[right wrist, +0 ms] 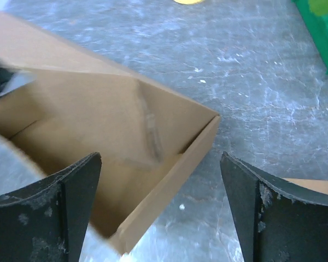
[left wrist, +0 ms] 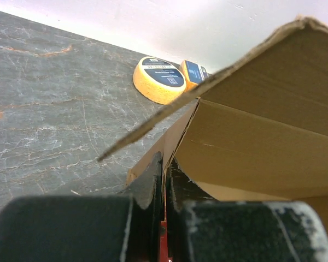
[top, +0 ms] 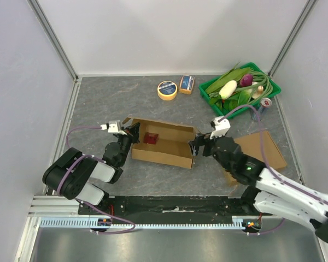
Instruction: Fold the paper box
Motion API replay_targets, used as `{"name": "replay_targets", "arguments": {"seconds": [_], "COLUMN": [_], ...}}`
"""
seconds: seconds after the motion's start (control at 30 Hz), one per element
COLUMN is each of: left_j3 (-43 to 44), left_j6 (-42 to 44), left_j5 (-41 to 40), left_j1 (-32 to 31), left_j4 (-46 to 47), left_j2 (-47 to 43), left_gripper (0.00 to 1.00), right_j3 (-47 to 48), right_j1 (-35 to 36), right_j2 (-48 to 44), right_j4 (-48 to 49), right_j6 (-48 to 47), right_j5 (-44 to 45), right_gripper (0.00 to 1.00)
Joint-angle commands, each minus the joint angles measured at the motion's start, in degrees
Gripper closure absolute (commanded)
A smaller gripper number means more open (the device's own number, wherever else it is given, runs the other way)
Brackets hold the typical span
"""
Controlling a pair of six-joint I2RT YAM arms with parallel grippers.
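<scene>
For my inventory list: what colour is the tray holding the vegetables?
The tray is green; top external view.

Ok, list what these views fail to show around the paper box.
Red item in paper box: top view, too small to identify.
Flat cardboard: top view, partly under right arm.
Yellow roll label: left wrist view, too small to read.
Box's far end: right wrist view, blurred.

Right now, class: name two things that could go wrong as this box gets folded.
First, only the left tool pinches the box wall; the right tool is open, so the box may swivel or tear. Second, the red object inside could get trapped under a flap.
</scene>
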Motion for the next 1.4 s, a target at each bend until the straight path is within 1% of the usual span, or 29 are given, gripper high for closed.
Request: {"name": "replay_targets", "arguments": {"seconds": [0.0, 0.03, 0.07, 0.1, 0.2, 0.27, 0.37, 0.43, 0.53, 0.57, 0.6, 0.63, 0.67, 0.73, 0.77, 0.8, 0.9, 0.93, 0.97, 1.0, 1.03, 1.1, 1.13, 1.17, 1.2, 1.23, 1.27, 1.3, 1.37], "left_j3": [-2.3, -2.4, -2.7, -2.8, -2.9, -2.9, -2.8, -2.8, -2.8, -2.4, -2.5, -2.4, -2.6, -3.0, -3.6, -3.9, -3.7, -3.7, -3.2, -2.7, -1.6, 1.7, 3.6, 4.8, 5.8, 6.6, 5.5, 6.3, 10.9], "left_j6": [4.6, 5.0, 5.2, 5.3, 5.7, 5.8, 5.8, 5.9, 6.0, 6.0, 5.9, 5.3, 4.7, 2.4, 1.6, 0.2, -4.9, -7.4, -7.8, -7.7, -8.2, -8.5, -8.1, -8.1, -7.9, -10.8, -13.2, -14.0, -17.6], "left_j5": [1.7, 1.8, 1.7, 1.7, 1.5, 1.4, 1.3, 1.0, 1.1, 1.5, 1.6, 1.6, 1.9, 2.0, 2.9, 3.6, 7.0, 7.4, 8.8, 9.3, 9.0, 9.7, 10.6, 12.4, 13.3, 12.6, 10.2, 9.2, 4.2], "left_j1": [-0.5, -0.6, -0.6, -0.7, -0.7, -0.7, -0.7, -0.7, -0.7, -0.7, -0.7, -0.7, -0.7, -0.7, -0.7, -0.6, -0.6, -0.6, -0.6, -0.6, -0.6, -0.5, -0.5, -0.5, -0.7, -1.8, -3.7, -4.9, -4.9], "left_j4": [7.7, 7.7, 7.7, 7.7, 7.4, 6.4, 4.9, 4.7, 4.1, 3.8, 3.6, 3.4, 3.1, 0.7, -0.5, -5.2, -18.0, -28.6, -35.1, -41.7, -57.8, -71.1, -82.8, -88.4, -93.6, -97.4, -99.8, -102.6, -107.0], "left_j2": [2.0, 1.8, 1.6, 1.3, 0.9, 0.2, -0.8, -1.1, -1.6, -1.6, -2.0, -2.3, -2.7, -5.4, -6.8, -11.0, -20.6, -28.7, -33.6, -38.3, -48.2, -57.6, -63.0, -71.5, -76.2, -79.9, -87.5, -90.1, -89.5], "left_gripper": [0.98, 0.98, 0.98, 0.98, 0.98, 0.98, 0.98, 0.98, 0.98, 0.98, 0.98, 0.98, 0.96, 0.82, 0.76, 0.64, 0.58, 0.56, 0.54, 0.49, 0.45, 0.38, 0.37, 0.35, 0.34, 0.34, 0.34, 0.46, 0.47], "right_j3": [11.4, 14.2, 19.5, 21.8, 28.6, 32.8, 36.6, 37.3, 39.7, 41.1, 41.6, 42.0, 41.9, 39.9, 39.0, 38.1, 35.6, 35.3, 35.1, 34.8, 34.1, 33.3, 32.4, 32.1, 32.0, 31.6, 31.2, 30.8, 29.4], "right_j1": [0.0, 0.0, 0.1, 0.0, 0.1, 0.3, 1.1, 1.6, 1.8, 1.9, 2.4, 3.8, 4.6, 6.9, 7.5, 7.8, 7.9, 7.9, 8.0, 7.9, 7.9, 7.9, 8.0, 8.1, 8.3, 8.3, 8.3, 8.3, 8.5], "right_j2": [-10.2, -10.1, -9.1, -7.8, 1.5, 5.6, 12.7, 16.5, 21.7, 23.4, 26.2, 27.4, 28.3, 29.6, 29.7, 29.7, 29.7, 29.7, 29.7, 29.1, 28.8, 27.6, 27.4, 27.2, 27.3, 27.3, 27.3, 27.0, 26.5], "right_j4": [-30.2, -32.1, -33.1, -33.9, -32.6, -32.0, -28.4, -23.8, -19.0, -18.7, -18.1, -17.4, -16.6, -12.9, -11.8, -9.3, -7.1, -7.3, -7.0, -7.2, -7.4, -7.3, -7.3, -7.6, -7.9, -8.1, -8.2, -8.4, -8.9], "right_j6": [-4.3, -7.9, -10.7, -13.1, -23.8, -31.5, -38.4, -40.4, -42.7, -43.4, -44.6, -44.9, -45.3, -47.3, -48.1, -48.6, -50.8, -51.3, -51.3, -51.4, -51.5, -51.9, -51.9, -51.9, -51.8, -51.4, -51.2, -50.9, -50.4], "right_j5": [-13.0, -13.8, -18.3, -20.2, -26.0, -26.1, -24.0, -21.6, -22.6, -24.5, -24.7, -21.6, -19.7, -14.2, -12.9, -11.9, -10.4, -10.3, -9.5, -10.1, -10.6, -11.5, -11.8, -12.1, -12.0, -12.0, -12.3, -12.5, -12.7], "right_gripper": [0.02, 0.02, 0.02, 0.02, 0.02, 0.02, 0.02, 0.02, 0.04, 0.13, 0.17, 0.22, 0.36, 0.52, 0.7, 0.77, 0.86, 0.88, 0.94, 0.97, 0.97, 0.97, 0.97, 0.97, 0.97, 0.97, 0.97, 0.96, 0.93]}}
